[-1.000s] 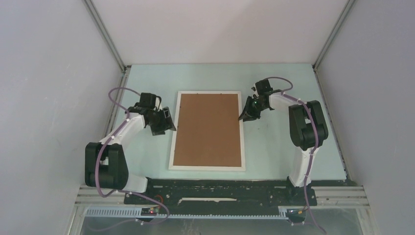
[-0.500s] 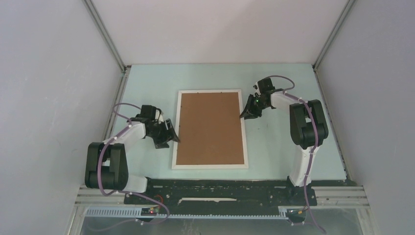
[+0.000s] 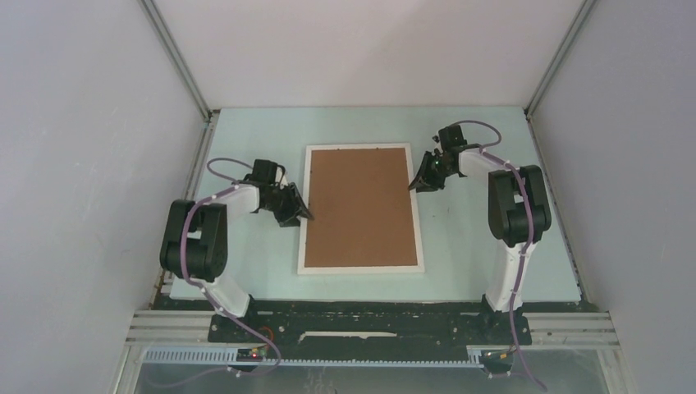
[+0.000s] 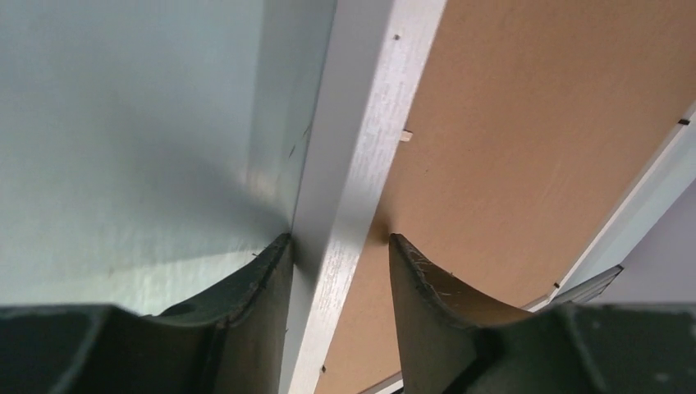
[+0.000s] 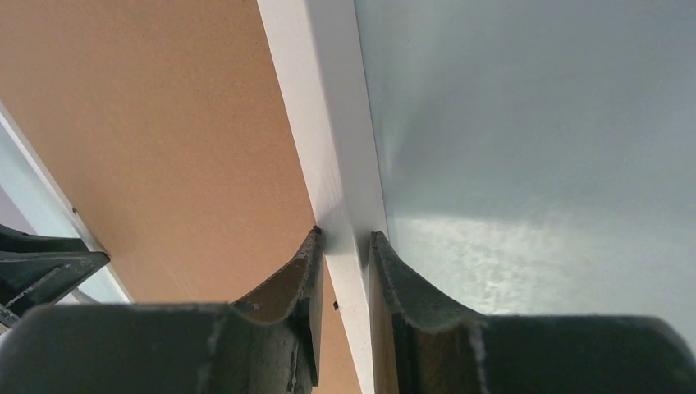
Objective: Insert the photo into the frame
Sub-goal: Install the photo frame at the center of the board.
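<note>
item: frame [image 3: 362,268], face down mid-tabletop [image 3: 460,254], backing board [image 3: 361,205] up; photo unseen | handling: likely light, stiff, thin-railed, twists if lifted one-sided; hold opposite long rails | left claw [image 3: 302,215]: part-open astride left rail | right claw [image 3: 416,184]: pinching right rail

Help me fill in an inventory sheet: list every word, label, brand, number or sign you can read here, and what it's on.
There is no text to read. The frame, its brown backing board, the table, the left gripper and the right gripper carry no words, labels or numbers in any view.
</note>
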You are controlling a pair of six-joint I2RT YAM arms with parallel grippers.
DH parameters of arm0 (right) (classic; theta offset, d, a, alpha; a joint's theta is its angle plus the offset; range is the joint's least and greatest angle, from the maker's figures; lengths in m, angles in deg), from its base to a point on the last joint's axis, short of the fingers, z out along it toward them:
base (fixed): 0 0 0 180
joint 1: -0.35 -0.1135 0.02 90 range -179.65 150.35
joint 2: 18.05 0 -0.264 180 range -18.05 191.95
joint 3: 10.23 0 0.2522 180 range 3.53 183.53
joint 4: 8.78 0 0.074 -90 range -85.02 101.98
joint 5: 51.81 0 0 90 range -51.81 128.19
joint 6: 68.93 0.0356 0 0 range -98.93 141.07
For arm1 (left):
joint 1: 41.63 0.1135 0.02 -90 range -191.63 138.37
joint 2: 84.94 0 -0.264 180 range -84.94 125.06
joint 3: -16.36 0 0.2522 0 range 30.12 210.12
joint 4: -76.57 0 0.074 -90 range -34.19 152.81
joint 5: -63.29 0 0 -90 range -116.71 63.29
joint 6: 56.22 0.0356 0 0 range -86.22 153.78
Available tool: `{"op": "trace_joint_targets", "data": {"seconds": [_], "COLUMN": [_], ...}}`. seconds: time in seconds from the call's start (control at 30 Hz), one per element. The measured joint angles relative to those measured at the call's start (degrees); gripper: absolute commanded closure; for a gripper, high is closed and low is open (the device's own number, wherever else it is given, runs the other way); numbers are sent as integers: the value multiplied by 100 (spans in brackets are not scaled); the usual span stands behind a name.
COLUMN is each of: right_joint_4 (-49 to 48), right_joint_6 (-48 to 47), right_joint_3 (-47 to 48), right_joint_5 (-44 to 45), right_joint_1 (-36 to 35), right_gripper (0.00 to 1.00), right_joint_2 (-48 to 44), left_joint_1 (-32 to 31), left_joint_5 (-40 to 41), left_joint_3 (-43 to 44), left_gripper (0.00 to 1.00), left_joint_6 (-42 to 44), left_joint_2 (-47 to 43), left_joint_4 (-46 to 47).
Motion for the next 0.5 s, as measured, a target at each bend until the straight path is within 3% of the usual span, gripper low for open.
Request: {"op": "trace_joint_targets", "data": {"seconds": [0.17, 0.23, 0.37, 0.5], "right_joint_4": [-26, -33, 96, 157], "right_joint_6": [4, 4, -17, -15], "right_joint_3": [236, 286, 376, 295], "right_joint_5": [175, 267, 426, 385], "right_joint_1": [197, 258, 247, 201], "right_gripper": [99, 89, 58, 45], "right_joint_2": [129, 146, 153, 98], "left_joint_1": [-131, -166, -186, -116], "left_joint_5": [-2, 52, 85, 9], "left_joint_3": [861, 1189, 1373, 933], "left_gripper": [51, 42, 28, 22], "left_joint_6": [-173, -173, -155, 22], "left_joint_2": [780, 1012, 990, 328], "left_joint_4": [155, 184, 214, 149]}}
